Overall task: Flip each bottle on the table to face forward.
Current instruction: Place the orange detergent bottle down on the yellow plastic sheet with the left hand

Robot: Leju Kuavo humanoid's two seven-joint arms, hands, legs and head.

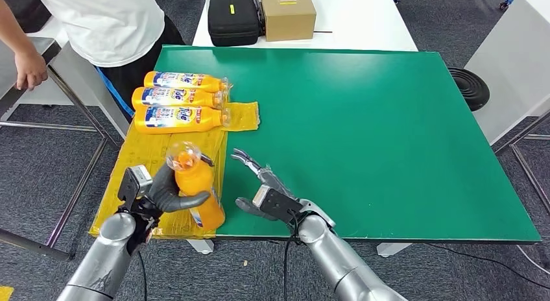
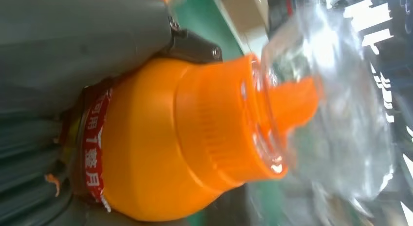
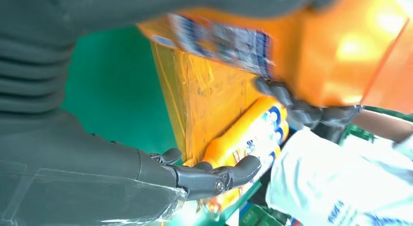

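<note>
While the left hand [image 1: 170,196] wraps its fingers [image 1: 188,201] round the body of an orange bottle [image 1: 198,184], that bottle is held tilted in the air at about seven o'clock above the green table [image 1: 389,139], over the yellow sheet [image 1: 152,158] that covers the table's left edge, its clear cap [image 1: 182,153] pointing up toward twelve. From the left wrist view the same bottle [image 2: 160,153] shows its ribbed orange collar, spout and the transparent cap [image 2: 336,104], with a red label strip by the hand's grey cover [image 2: 73,46]. Just beside it, toward four o'clock of the bottle, the right hand [image 1: 269,191] hovers above the table with its fingers spread apart and nothing in them; the right wrist view shows its fingers [image 3: 214,179] open in front of the yellow sheet [image 3: 204,99]. Three more bottles [image 1: 178,100] lie on their sides in a row at ten o'clock of the table, labels up, caps toward three o'clock. A person in a white shirt [image 1: 107,19] stands at the far left corner. A black case [image 1: 232,19] and a cardboard box [image 1: 287,14] sit on the white table [image 1: 363,19] at twelve o'clock.
</note>
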